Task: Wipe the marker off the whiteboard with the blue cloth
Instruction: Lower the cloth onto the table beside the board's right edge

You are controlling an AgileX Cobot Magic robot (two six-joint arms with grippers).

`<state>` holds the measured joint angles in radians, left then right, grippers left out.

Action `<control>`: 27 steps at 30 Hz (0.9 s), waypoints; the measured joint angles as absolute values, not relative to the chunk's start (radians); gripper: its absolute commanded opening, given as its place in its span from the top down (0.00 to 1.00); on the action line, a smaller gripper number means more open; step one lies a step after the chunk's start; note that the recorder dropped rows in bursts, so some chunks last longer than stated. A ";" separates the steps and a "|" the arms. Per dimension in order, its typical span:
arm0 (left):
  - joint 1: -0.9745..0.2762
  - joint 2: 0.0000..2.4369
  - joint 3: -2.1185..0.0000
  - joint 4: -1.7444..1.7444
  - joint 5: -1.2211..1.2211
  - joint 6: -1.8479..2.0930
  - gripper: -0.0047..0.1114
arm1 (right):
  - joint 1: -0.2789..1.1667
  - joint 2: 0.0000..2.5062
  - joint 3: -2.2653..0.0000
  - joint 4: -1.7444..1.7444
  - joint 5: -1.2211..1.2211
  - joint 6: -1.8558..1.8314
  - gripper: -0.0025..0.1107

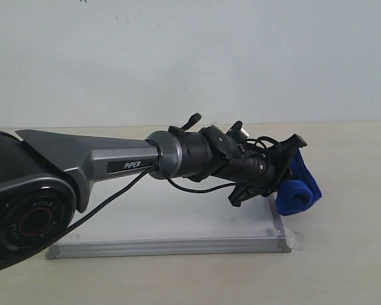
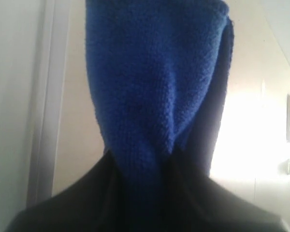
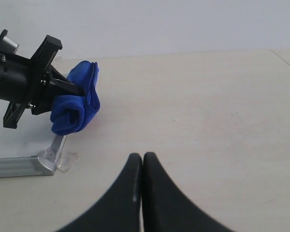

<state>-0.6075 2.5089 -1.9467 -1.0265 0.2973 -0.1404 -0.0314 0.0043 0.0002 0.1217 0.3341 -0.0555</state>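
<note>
Over the right edge of the square silver-framed whiteboard, my left fingers clamp the thick royal-blue microfibre cloth, rolled, I judge, for a fat wiping pad. Parked above the beige desk, my right fingers press together, empty, clear of the sweep. Red marker lines: none visible.

Rolled blue cloth at whiteboard edge

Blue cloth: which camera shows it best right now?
The right wrist view: the whole rolled blue cloth shows, pinched by the left gripper at the whiteboard edge. The exterior view hides part behind the gripper; the left wrist view is a blurry close-up.
</note>
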 measured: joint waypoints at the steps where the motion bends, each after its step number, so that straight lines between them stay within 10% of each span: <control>1: -0.607 2.509 -1.947 -1.027 0.297 -0.138 0.93 | -0.031 0.004 0.000 0.122 0.334 -0.055 0.98; 18: -0.564 2.509 -1.947 -1.054 0.385 -0.130 0.91 | -0.031 0.004 0.000 0.122 0.334 -0.055 0.98; 27: -0.564 2.513 -1.947 -1.099 0.396 -0.130 0.56 | -0.031 0.004 0.000 0.122 0.334 -0.055 0.98</control>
